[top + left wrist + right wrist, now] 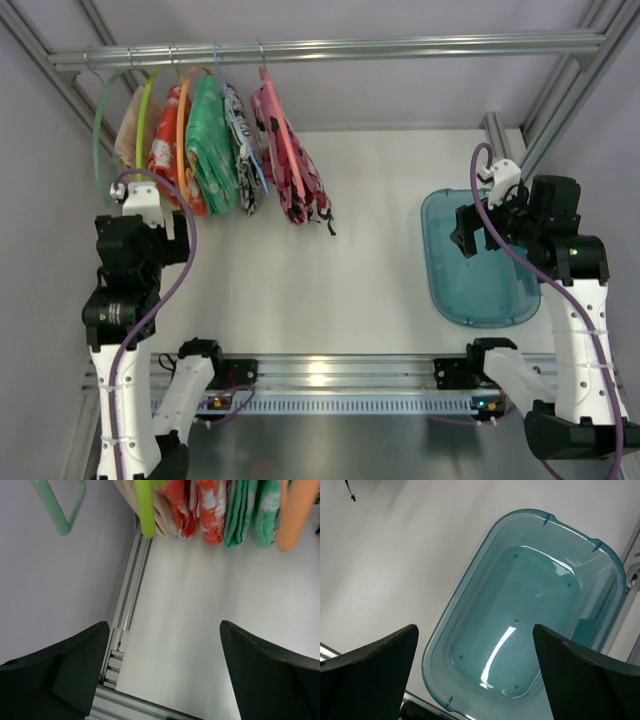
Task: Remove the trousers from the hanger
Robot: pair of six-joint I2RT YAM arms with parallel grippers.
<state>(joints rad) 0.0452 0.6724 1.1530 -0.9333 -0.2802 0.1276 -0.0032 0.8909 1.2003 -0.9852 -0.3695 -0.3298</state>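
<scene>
With the left gripper (162, 626) and right gripper (475, 628) wide open and empty, the soft, light trousers (298, 172) look best pinched near the hem.

Pink trousers (305, 188) with black-and-white patches, draped over salmon-pink hanger (277, 125), hooked on rail (400, 46), rightmost garment there

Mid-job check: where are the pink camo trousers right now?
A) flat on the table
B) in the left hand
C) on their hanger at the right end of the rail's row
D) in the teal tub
C: the trousers hang from the hanger on the rail, rightmost of the garments there.
</scene>
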